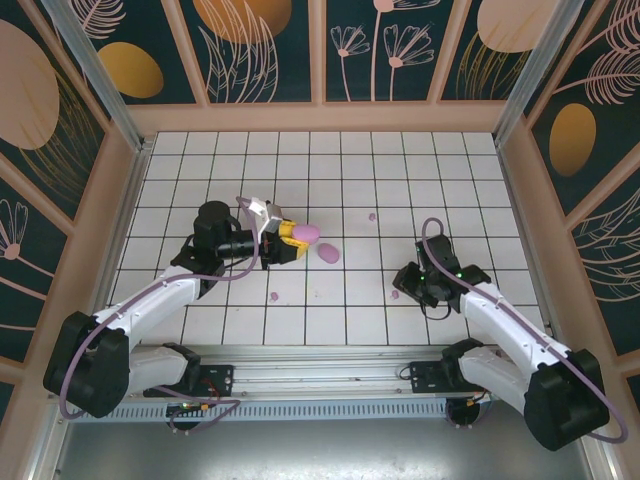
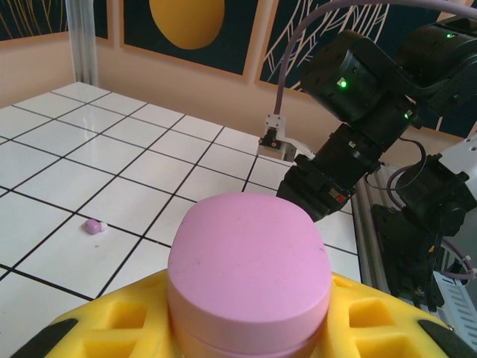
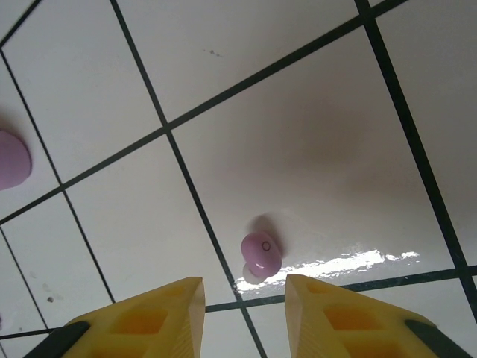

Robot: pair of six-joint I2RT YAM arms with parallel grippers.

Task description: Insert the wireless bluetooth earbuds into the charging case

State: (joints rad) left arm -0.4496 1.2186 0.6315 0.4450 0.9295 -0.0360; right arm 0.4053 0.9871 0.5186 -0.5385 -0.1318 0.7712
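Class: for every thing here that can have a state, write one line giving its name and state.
Left gripper: shut on pink oval plastic case, which looks closed.
Right gripper: open, empty.
Tiny pink plastic earbud before it: loose, untouched.
Second pink oval: lying loose.
Far earbud: loose.
Near-left earbud: loose.

No legible words, brands or numbers, one small mark alone, a thin dark ring printed on the face of the pink-purple earbud [image 3: 261,252], lower centre of the right wrist view, lying on a white tile [image 3: 313,164]
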